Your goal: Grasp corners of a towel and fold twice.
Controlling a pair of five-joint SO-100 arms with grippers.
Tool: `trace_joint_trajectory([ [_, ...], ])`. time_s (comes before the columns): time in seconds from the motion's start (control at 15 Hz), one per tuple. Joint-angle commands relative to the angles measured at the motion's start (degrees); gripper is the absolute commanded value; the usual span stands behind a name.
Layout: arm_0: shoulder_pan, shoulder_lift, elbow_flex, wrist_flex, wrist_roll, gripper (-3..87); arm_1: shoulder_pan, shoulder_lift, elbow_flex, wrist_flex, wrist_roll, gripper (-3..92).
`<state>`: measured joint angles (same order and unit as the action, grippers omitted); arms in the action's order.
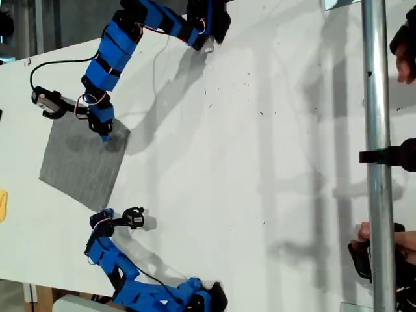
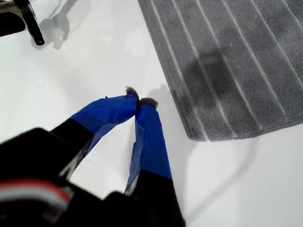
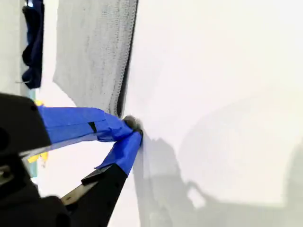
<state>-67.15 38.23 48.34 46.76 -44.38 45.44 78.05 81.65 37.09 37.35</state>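
Blue-taped fingers (image 3: 118, 130) of my second gripper (image 3: 134, 128) are pinched shut on one corner (image 3: 124, 113) of the towel (image 1: 81, 162), while my first gripper (image 2: 138, 101) is closed w/ nothing between its fingers, on bare surface (image 1: 260, 162) just beside the neighbouring corner (image 2: 199, 135). Risk, imo: w/ only one corner held, lifting drags the cloth skewed, and the first gripper must open before it can take its corner or it'll just shove it. Towel lies flat at the exterior view's left; wide bare surface toward that view's right, yellow thing (image 1: 2, 205) at its left edge.
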Motion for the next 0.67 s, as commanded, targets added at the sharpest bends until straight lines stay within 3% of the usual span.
trace_joint_trajectory([
  [0.0, 3.2, 6.5, -2.6, 1.1, 0.8, -0.4, 0.9, 4.2, 0.1, -4.6, -0.9, -0.3],
  [0.27, 3.6, 7.6, -3.7, -16.7, 5.9, -0.4, 6.2, -17.1, -11.6, -11.1, -1.7, -0.3],
  [0.47, 0.9, 3.1, -3.7, -24.5, 8.8, -0.4, 8.7, -35.6, -26.5, -5.0, -0.5, -0.3],
  [0.6, -0.8, 0.3, -3.7, -27.1, 8.6, -0.4, 6.7, -35.0, -28.2, 2.6, -1.1, -0.3],
])
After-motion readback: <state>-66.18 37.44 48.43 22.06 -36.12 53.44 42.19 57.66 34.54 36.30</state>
